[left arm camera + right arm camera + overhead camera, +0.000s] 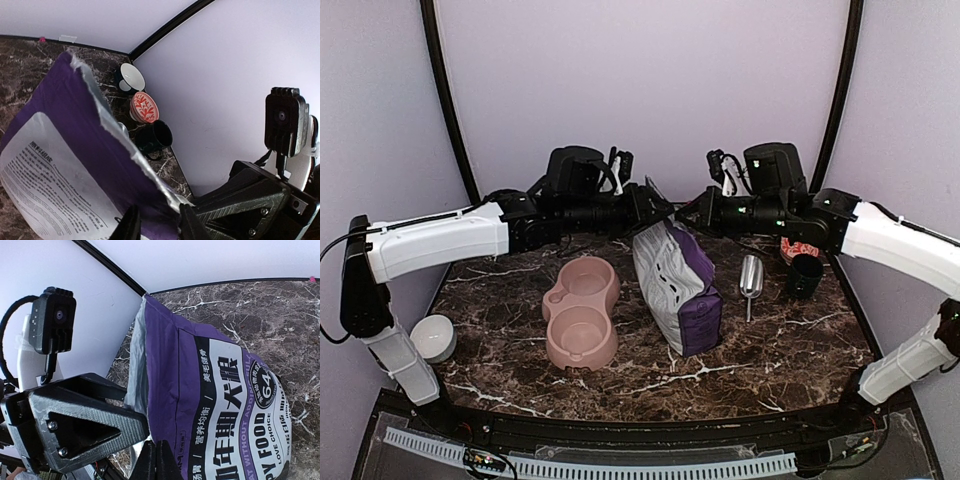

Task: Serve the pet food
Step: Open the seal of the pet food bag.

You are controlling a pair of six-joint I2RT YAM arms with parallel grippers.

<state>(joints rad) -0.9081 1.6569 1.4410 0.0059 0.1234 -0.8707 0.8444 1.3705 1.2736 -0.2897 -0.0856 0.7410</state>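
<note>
Top external view: bag (672,285) stands mid desk (780,350), pink bowl (582,312) at its 9 o'clock. Right jaws closed on the bag's rim; left jaws straddle it, grip indeterminate. Pet food not visible.

The bag (675,285) is purple and white with black print. At its nine o'clock is a pink double bowl (582,315), and at three a silver scoop (751,277) and a black mug (804,277). The table (770,350) is dark brown marble veined white. A small bowl (144,107) has red leaves on white. The left gripper (157,226) and right gripper (154,460) are black.
</note>
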